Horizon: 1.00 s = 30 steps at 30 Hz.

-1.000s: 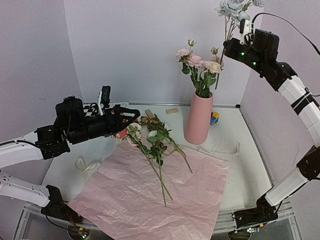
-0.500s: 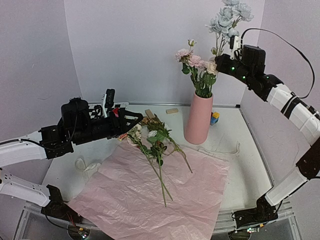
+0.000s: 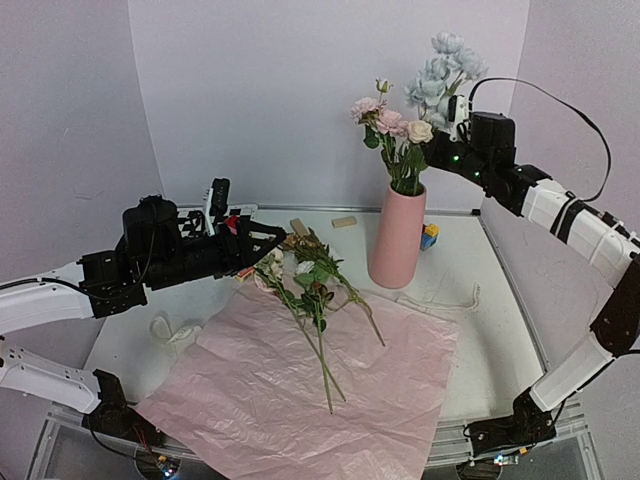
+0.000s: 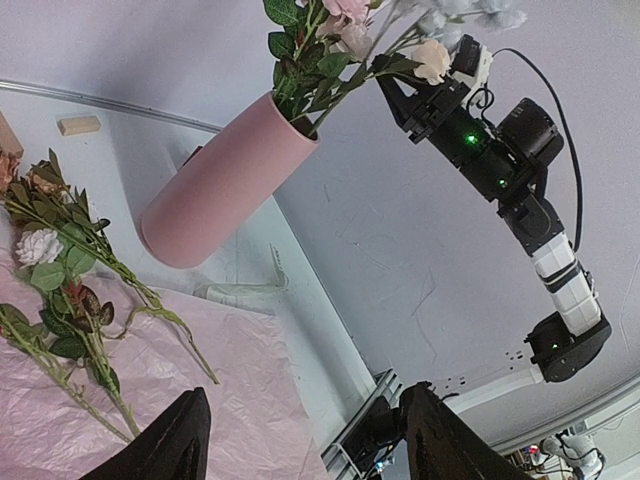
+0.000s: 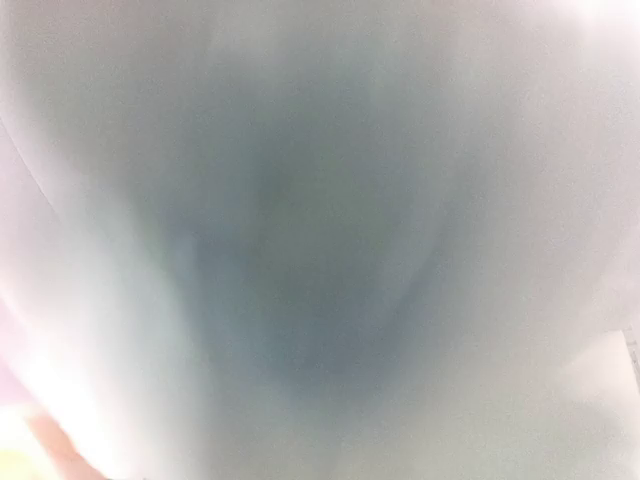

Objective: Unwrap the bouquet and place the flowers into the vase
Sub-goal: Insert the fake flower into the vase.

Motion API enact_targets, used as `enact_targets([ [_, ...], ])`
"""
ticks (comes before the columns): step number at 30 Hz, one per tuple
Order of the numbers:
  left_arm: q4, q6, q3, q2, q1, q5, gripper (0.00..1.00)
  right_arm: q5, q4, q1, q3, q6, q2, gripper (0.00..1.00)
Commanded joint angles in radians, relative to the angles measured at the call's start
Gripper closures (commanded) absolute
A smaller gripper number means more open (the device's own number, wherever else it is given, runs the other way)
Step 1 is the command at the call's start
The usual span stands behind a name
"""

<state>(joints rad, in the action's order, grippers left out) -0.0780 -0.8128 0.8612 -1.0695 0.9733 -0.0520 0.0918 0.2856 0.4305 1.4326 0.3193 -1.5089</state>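
Observation:
The pink vase (image 3: 397,240) stands upright at the back right, and in the left wrist view the vase (image 4: 225,185) appears tilted. Pink and cream flowers (image 3: 390,125) stand in it. A light blue flower (image 3: 440,70) rises above them, its stem running down toward the vase mouth. My right gripper (image 3: 434,150) sits at that stem just above the mouth; its jaws are hidden and the right wrist view is all blur. Several flowers (image 3: 310,290) lie loose on the spread pink paper (image 3: 300,400). My left gripper (image 3: 270,238) hovers open over their blooms, nothing between its fingers (image 4: 190,430).
A cream ribbon (image 3: 175,332) lies left of the paper and another (image 3: 445,298) lies right of the vase. Toy blocks (image 3: 429,236) sit behind the vase and wooden blocks (image 3: 344,221) sit near the back wall. Walls close in on three sides.
My right arm has come down and to the left, lowering the light blue flower toward the vase. The left arm edged right early on, then stayed still.

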Motion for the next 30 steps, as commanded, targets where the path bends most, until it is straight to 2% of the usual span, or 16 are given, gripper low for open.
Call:
enact_targets([
  [1,-0.01,-0.011,0.012,0.001,0.001,0.002,0.32,-0.008,0.072,-0.005,-0.023,-0.004,0.031,0.76],
  [5,-0.01,-0.012,0.011,0.002,0.001,0.001,0.32,-0.015,0.072,-0.005,-0.039,-0.008,0.041,0.66],
  [9,-0.01,-0.013,0.01,0.004,0.001,0.0,0.31,-0.027,0.072,-0.005,-0.07,0.001,0.062,0.62],
  [12,-0.01,-0.013,0.006,0.006,0.001,0.001,0.31,-0.038,0.072,-0.005,-0.105,0.015,0.083,0.55],
  [15,-0.01,-0.011,0.003,0.005,0.001,0.005,0.31,-0.049,0.06,-0.005,-0.136,0.034,0.104,0.36],
  [22,-0.006,-0.005,-0.005,0.0,0.001,0.008,0.31,-0.02,0.002,-0.005,-0.208,0.064,0.173,0.1],
  [30,0.001,0.006,-0.008,0.0,0.001,0.019,0.31,-0.019,-0.07,-0.005,-0.266,0.048,0.25,0.03],
])
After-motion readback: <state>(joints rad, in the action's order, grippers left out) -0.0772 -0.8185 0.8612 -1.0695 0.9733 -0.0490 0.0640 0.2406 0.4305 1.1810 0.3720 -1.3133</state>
